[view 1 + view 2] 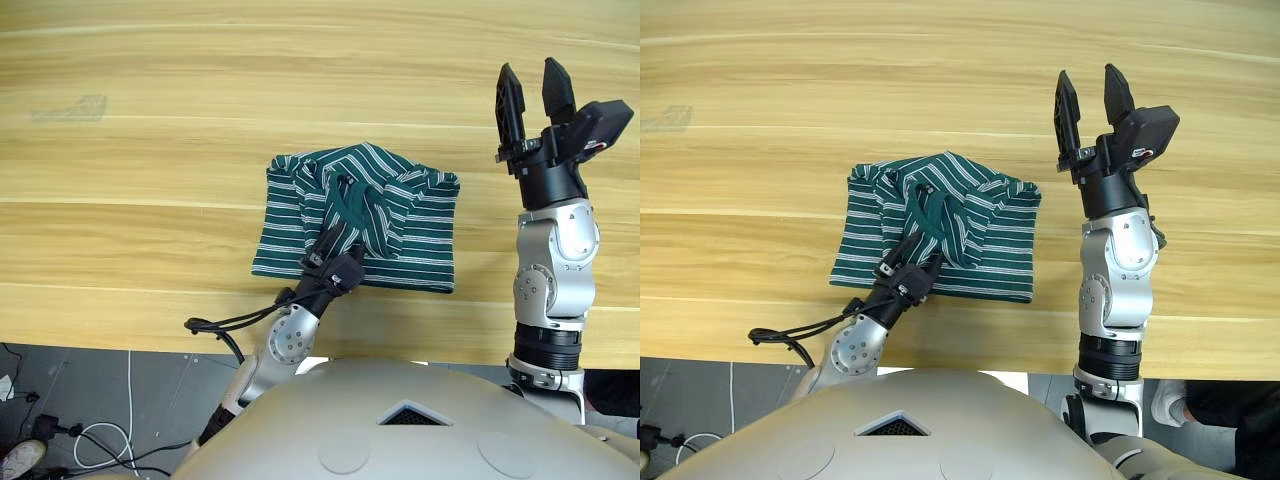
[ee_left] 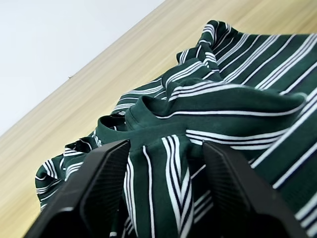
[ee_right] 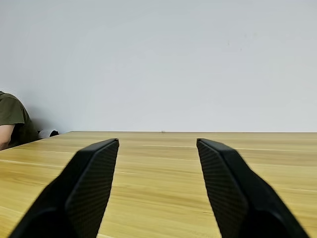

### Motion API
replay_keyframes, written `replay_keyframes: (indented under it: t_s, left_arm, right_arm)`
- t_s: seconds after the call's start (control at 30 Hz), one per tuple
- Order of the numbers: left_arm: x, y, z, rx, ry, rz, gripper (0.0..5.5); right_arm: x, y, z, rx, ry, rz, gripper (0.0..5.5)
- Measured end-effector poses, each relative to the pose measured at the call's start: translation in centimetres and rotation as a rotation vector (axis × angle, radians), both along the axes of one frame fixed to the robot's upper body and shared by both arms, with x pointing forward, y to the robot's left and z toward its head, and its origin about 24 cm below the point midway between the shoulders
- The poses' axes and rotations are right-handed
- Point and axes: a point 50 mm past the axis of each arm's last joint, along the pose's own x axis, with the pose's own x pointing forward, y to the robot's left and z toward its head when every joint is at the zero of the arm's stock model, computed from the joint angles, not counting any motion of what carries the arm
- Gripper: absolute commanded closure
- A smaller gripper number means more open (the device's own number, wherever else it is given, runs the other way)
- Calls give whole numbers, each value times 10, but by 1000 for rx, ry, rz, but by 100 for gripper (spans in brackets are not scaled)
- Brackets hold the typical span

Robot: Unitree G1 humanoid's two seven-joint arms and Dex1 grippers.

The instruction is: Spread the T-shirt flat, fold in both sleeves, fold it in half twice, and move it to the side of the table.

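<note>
A lab or office room is being suggested: a long wooden table (image 1: pixel 150 60) is being backed by a plain white wall (image 3: pixel 158 59), and cables (image 1: pixel 129 385) are being left lying on the grey floor (image 1: pixel 60 385).

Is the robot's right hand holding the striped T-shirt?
No, the right jaws stand open and empty over the wooden table, apart from the T-shirt.

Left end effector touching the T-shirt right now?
Touching. In the left wrist view, the T-shirt fabric bunches up between the open fingers of the left end effector and lies against one inner face.
</note>
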Motion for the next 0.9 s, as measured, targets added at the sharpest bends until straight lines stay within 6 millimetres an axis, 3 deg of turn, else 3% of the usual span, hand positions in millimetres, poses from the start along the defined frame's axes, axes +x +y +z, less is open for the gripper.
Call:
replay_keyframes:
  t_s: [0.3,0.9]
  left_arm:
    - [4,7,-7,41,-2,32,278]
    - [5,6,-5,32,-23,36,547]
  right_arm:
    - [0,0,0,20,-1,-12,258]
    - [-1,1,0,22,-9,-15,258]
